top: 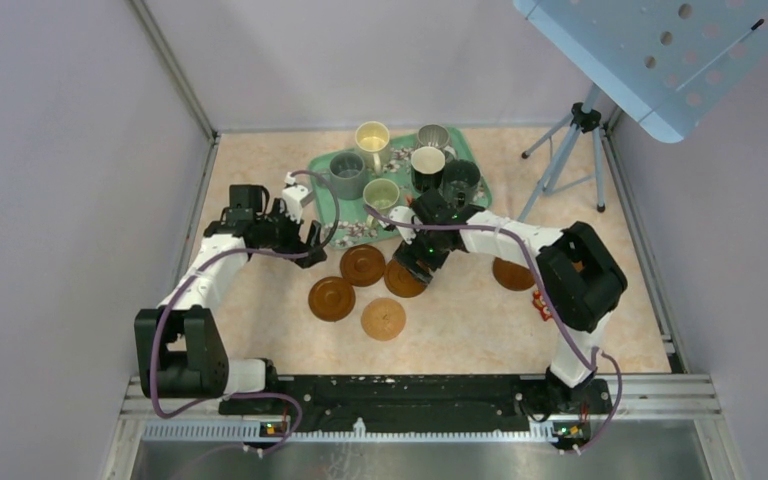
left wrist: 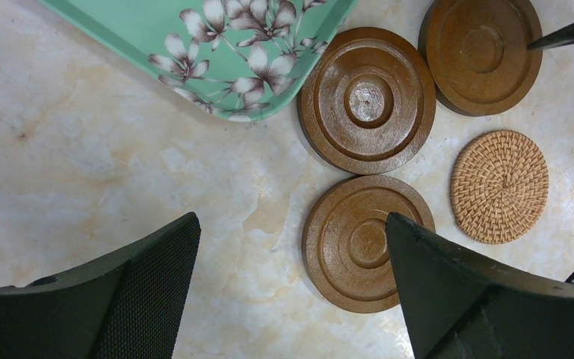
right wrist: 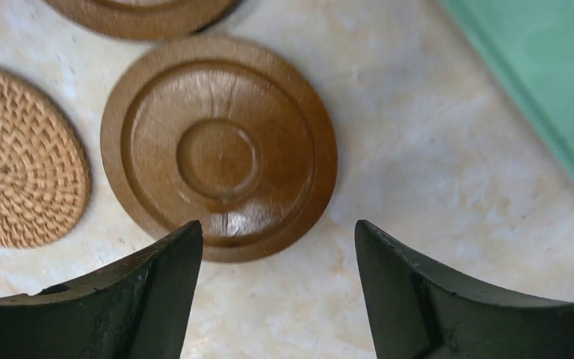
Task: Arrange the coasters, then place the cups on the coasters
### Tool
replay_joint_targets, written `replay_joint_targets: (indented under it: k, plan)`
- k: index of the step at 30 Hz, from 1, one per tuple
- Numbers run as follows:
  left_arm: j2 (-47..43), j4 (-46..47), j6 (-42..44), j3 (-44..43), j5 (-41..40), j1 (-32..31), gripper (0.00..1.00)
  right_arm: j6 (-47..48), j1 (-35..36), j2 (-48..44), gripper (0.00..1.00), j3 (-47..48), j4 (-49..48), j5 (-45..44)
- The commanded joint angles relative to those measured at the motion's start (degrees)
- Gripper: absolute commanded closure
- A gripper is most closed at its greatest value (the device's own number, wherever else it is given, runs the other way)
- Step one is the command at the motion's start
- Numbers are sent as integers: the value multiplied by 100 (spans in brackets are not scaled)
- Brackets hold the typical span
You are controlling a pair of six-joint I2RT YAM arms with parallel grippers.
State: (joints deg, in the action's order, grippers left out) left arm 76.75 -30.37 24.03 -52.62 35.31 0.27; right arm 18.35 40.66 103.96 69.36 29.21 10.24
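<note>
The coasters (top: 362, 265) lie on the table (top: 480, 320) in front of the tray (left wrist: 134, 22). Four are bunched just off its near edge, one of them a woven coaster (left wrist: 499, 185), and a fifth sits apart past its near right corner; I cannot find a sixth. The cups (top: 381, 192) all stand crowded together on the tray. The right gripper (right wrist: 276, 228) hangs low over the rightmost wooden coaster (right wrist: 219, 157) of the bunch, its fingers spread wide and holding nothing. The left gripper (left wrist: 293, 221) is likewise wide open and empty, off the tray's near left corner. A low sideways move by either arm could catch a rim and shove one disc into its neighbours. Spaced this tightly, mug handles may well clash later. On the tray, fingers reaching for one mug could topple the next.
</note>
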Motion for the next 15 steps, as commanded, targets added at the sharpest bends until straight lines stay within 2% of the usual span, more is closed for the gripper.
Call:
replay_joint_targets:
  k: [1, 8, 15]
  plan:
    - [-92, 443, 101, 250, 198, -10, 1, -278, 64, 204, 26, 537, -349, -122]
    - [-190, 638, 501, 331, 522, -10, 3, -221, 64, 622, 32, 629, -373, -116]
    - [-262, 890, 830, 517, 745, -89, 5, -64, 21, 440, 51, 130, -459, -362]
